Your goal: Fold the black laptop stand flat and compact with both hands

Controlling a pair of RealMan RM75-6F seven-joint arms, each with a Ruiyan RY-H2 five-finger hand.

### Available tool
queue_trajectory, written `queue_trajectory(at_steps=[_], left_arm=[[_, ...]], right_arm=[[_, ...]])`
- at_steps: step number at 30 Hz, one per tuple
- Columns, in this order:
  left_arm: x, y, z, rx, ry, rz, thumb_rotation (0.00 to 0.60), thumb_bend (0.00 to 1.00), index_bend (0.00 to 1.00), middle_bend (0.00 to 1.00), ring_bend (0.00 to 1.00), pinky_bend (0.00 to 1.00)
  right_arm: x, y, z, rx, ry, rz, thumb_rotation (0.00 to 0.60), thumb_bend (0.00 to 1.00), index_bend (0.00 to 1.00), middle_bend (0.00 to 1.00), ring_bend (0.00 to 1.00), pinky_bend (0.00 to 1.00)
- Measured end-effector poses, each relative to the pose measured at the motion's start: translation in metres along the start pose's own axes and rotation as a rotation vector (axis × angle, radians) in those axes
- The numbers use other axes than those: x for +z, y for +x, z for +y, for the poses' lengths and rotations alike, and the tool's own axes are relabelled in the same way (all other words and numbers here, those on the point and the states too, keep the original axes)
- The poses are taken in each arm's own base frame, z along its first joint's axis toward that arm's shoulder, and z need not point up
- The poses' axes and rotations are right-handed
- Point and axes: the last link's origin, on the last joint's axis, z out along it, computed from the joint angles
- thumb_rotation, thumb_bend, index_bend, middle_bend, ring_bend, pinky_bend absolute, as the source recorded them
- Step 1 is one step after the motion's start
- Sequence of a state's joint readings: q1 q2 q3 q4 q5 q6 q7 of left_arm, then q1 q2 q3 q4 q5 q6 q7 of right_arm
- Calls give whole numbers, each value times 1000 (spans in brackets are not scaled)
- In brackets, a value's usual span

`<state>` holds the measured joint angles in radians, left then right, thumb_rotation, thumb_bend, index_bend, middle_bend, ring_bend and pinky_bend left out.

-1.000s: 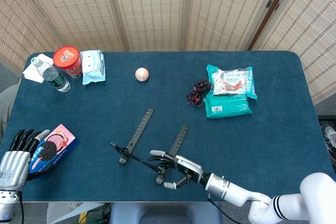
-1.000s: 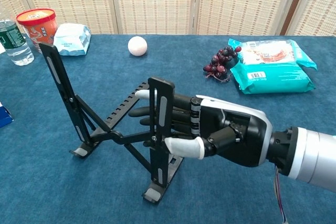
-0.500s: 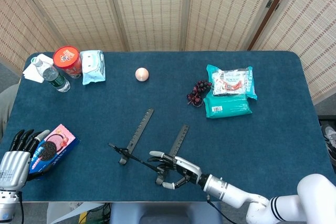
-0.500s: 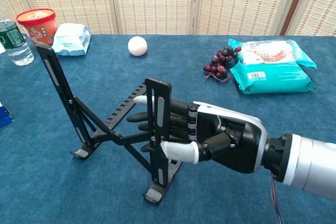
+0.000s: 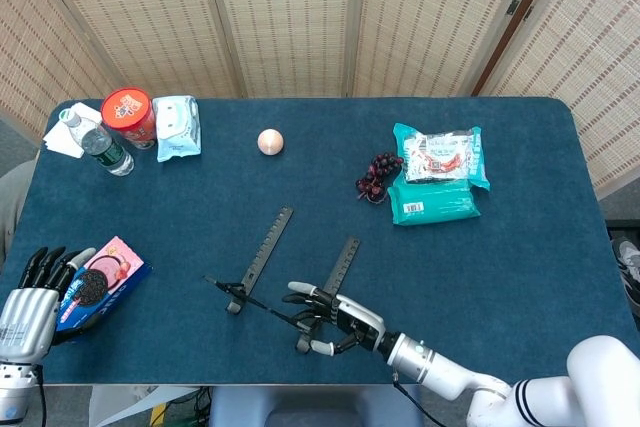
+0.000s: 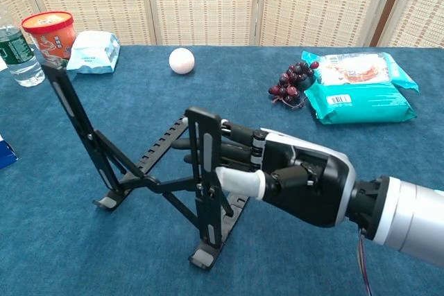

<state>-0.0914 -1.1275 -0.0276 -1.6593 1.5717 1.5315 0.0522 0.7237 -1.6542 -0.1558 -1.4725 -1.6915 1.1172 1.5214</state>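
Note:
The black laptop stand (image 5: 268,245) stands unfolded near the table's front edge, its two notched rails pointing away from me. In the chest view its two arms rise upright from crossed struts (image 6: 149,184). My right hand (image 5: 335,319) holds the stand's right upright arm (image 6: 206,192), with the thumb (image 6: 239,181) in front of it and the other fingers behind it. My left hand (image 5: 30,302) hangs at the front left corner, fingers apart and holding nothing, far from the stand and beside a cookie box.
A cookie box (image 5: 100,282) lies at the front left. A water bottle (image 5: 97,143), red tub (image 5: 128,115) and wipes pack (image 5: 177,127) stand at the back left. A pale ball (image 5: 270,141), dark grapes (image 5: 377,174) and teal snack packs (image 5: 437,187) lie further back.
My right hand has shifted a little to the left with the stand's right arm, and the stand's left arm has moved left too. The left hand has stayed still.

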Motion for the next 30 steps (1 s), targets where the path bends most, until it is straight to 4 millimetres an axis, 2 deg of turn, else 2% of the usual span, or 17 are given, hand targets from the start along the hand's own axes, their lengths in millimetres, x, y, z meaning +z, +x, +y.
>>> queue_trajectory(at_steps=[10, 30], left_arm=[[-1, 0, 0, 0, -2, 0, 600, 127, 144, 198, 99, 0], [-2, 0, 3, 1, -12, -2, 600, 127, 144, 198, 99, 0]], right_arm=[[1, -7, 9, 143, -32, -14, 600, 227, 0, 149, 68, 182], [-5, -14, 18, 168, -58, -29, 600, 227, 0, 135, 43, 168]])
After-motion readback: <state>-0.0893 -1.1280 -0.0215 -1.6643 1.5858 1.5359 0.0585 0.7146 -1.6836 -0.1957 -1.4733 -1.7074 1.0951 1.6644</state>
